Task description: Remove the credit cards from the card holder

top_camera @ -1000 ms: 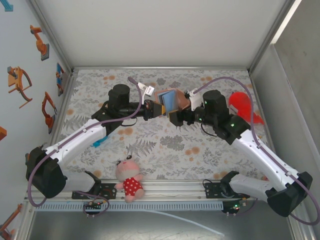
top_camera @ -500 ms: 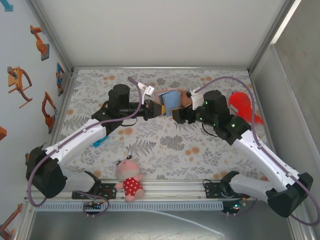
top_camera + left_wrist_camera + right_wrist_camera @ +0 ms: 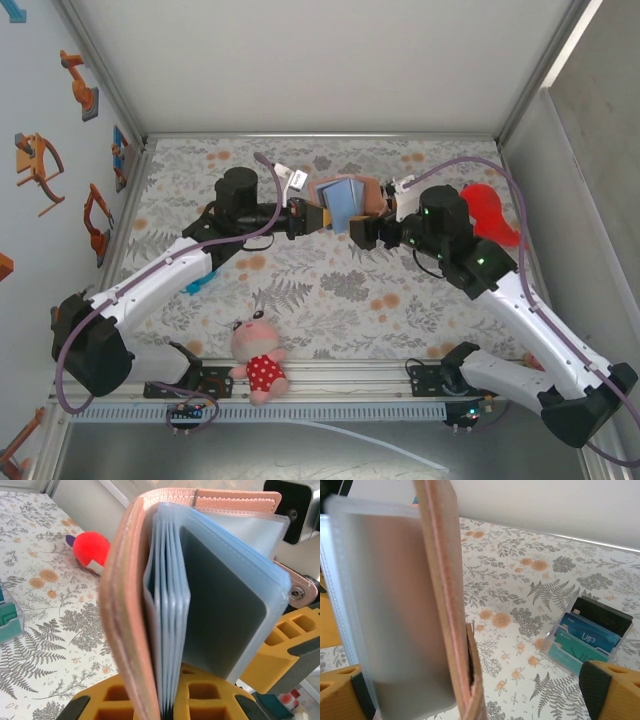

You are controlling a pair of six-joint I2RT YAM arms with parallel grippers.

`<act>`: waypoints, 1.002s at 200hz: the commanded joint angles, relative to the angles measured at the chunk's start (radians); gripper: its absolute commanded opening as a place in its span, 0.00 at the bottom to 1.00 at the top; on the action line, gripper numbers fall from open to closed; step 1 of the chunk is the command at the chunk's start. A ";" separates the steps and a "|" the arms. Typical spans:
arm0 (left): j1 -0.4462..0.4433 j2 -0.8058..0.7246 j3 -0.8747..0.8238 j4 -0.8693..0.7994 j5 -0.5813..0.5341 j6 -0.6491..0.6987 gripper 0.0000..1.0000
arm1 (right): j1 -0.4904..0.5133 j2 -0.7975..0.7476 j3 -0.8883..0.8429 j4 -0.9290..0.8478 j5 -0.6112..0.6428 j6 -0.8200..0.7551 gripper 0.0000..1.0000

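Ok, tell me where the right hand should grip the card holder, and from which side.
I'd take the free cover of the card holder by its outer edge, coming from the right, opposite the left hand that pinches the other cover and the sleeves. The holder stands open and upright, and that cover sits edge-on inside the open right hand.

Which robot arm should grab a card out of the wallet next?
Probably the right. The left gripper is shut on the card holder, propping it open, while the right gripper is open, right at its pages.
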 commanded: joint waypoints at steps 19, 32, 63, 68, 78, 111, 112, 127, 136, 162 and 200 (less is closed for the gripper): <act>0.010 0.014 0.004 0.075 0.027 -0.032 0.00 | -0.003 0.029 -0.001 0.021 -0.072 0.001 0.99; 0.009 0.017 0.005 0.075 0.027 -0.033 0.00 | -0.003 0.036 -0.001 0.028 -0.088 -0.001 0.99; 0.009 0.023 0.005 0.075 0.027 -0.037 0.00 | -0.001 0.049 0.002 0.055 -0.148 -0.003 0.99; 0.009 0.024 0.006 0.075 0.027 -0.038 0.00 | -0.001 0.053 0.001 0.058 -0.156 -0.003 1.00; 0.010 0.029 0.005 0.078 0.028 -0.043 0.00 | -0.001 0.061 0.002 0.064 -0.176 -0.004 1.00; 0.008 0.034 0.004 0.086 0.027 -0.049 0.00 | -0.001 0.082 0.011 0.065 -0.204 -0.007 1.00; 0.008 0.033 0.004 0.086 0.027 -0.049 0.00 | -0.001 0.082 0.011 0.065 -0.205 -0.007 1.00; 0.008 0.034 0.005 0.089 0.031 -0.051 0.00 | -0.001 0.087 0.011 0.064 -0.200 -0.009 1.00; 0.009 0.034 0.006 0.091 0.033 -0.052 0.00 | -0.001 0.091 0.011 0.063 -0.193 -0.008 1.00; 0.007 0.035 0.004 0.096 0.040 -0.055 0.00 | -0.001 0.094 0.010 0.063 -0.165 -0.002 0.99; 0.008 0.028 -0.002 0.108 0.054 -0.057 0.00 | -0.001 0.085 -0.001 0.059 -0.112 0.001 0.97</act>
